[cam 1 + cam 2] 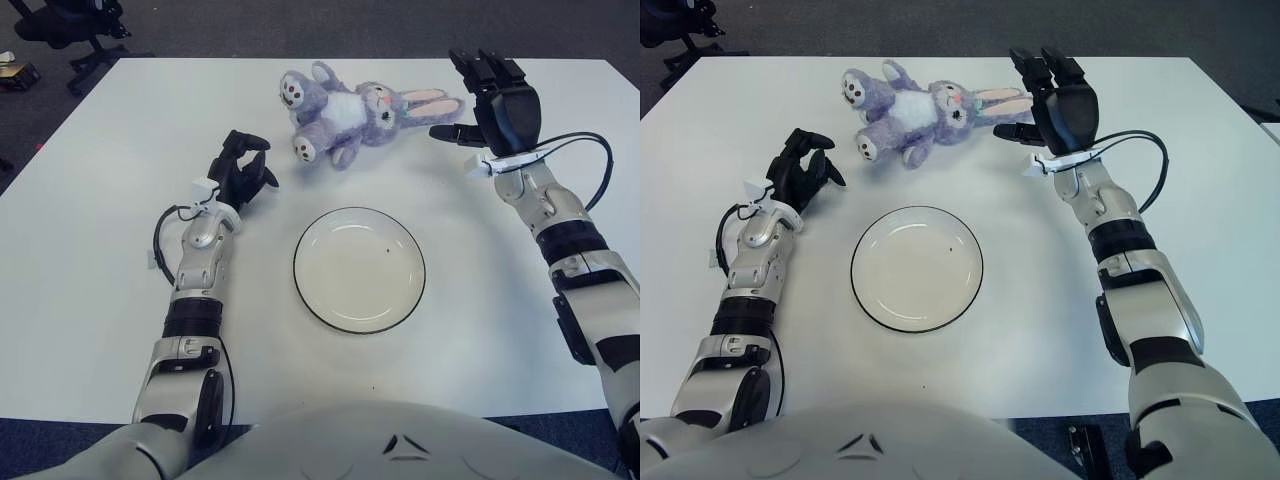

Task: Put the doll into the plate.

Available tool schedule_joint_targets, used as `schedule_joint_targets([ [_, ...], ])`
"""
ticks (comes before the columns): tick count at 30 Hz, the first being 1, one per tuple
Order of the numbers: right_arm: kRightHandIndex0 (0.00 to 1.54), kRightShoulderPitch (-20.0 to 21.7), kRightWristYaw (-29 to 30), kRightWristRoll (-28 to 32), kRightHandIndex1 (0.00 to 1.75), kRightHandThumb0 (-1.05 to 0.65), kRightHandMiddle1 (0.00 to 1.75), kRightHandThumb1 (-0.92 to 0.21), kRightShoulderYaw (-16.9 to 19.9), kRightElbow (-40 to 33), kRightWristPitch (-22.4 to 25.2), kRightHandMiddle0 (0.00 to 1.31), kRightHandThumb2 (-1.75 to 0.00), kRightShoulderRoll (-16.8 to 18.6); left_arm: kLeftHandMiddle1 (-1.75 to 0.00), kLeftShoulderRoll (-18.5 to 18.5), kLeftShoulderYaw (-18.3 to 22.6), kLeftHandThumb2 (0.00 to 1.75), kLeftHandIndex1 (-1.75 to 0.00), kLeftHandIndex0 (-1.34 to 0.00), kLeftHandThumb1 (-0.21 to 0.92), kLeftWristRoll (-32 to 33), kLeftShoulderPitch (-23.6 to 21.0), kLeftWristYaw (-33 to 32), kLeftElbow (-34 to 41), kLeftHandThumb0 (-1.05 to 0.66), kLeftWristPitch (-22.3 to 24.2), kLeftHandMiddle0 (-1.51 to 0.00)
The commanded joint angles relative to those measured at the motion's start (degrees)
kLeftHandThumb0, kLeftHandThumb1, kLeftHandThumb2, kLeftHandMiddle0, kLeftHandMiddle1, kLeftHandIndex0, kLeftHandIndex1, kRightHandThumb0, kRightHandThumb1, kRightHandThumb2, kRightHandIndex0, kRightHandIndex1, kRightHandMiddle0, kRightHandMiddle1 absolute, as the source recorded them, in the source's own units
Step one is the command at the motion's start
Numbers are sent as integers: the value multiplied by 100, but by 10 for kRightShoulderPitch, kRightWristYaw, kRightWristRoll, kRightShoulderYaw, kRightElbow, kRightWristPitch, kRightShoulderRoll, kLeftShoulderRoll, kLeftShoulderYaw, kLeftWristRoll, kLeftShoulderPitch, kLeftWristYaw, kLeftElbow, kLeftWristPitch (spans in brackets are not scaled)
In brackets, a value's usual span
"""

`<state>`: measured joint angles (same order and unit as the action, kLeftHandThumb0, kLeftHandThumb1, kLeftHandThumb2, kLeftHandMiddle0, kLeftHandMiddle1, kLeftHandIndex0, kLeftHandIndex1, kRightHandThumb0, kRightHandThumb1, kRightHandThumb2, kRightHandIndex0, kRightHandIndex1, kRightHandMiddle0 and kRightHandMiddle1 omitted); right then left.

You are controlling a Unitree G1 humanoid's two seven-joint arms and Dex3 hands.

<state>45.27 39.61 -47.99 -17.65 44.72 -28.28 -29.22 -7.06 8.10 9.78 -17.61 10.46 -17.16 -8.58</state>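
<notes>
A purple plush bunny doll (pixel 355 112) lies on its back on the white table (pixel 90 230), behind the plate, ears pointing right. A white plate (pixel 359 269) with a dark rim sits empty at the table's middle. My right hand (pixel 492 98) is raised just right of the doll's ears, fingers spread, thumb near the ear tips, holding nothing. My left hand (pixel 243 172) is left of the plate and below-left of the doll, fingers loosely curled, empty. The doll also shows in the right eye view (pixel 925 110).
An office chair base (pixel 75 35) stands on the dark floor beyond the table's far left corner. The table's far edge runs just behind the doll.
</notes>
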Motion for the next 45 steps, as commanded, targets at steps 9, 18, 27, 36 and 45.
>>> schedule_joint_targets([
  [9,23,31,-49,6,0,-79,6,-92,-13,-29,31,21,-22,22,-175,1,0,47,-170,-25,92,1,-1,3,-1,-35,-8,-83],
  [18,23,55,-105,15,0,-82,5,-92,-23,-19,38,21,-20,38,-175,4,-3,47,-170,-25,92,-2,1,1,3,-35,-9,-84],
  [27,22,97,-170,54,0,-83,4,-92,-25,52,5,21,-13,55,-175,5,-6,47,-170,-25,92,-4,2,-1,9,-35,-6,-84],
  [36,19,127,-243,69,0,-80,3,-92,-34,88,19,22,-7,70,-175,6,-8,47,-170,-25,92,-5,4,-1,12,-35,-4,-84],
  [45,20,156,-263,61,1,-77,2,-92,-53,132,55,21,-4,95,-175,4,-8,47,-170,-25,92,-5,7,0,17,-35,-3,-85],
])
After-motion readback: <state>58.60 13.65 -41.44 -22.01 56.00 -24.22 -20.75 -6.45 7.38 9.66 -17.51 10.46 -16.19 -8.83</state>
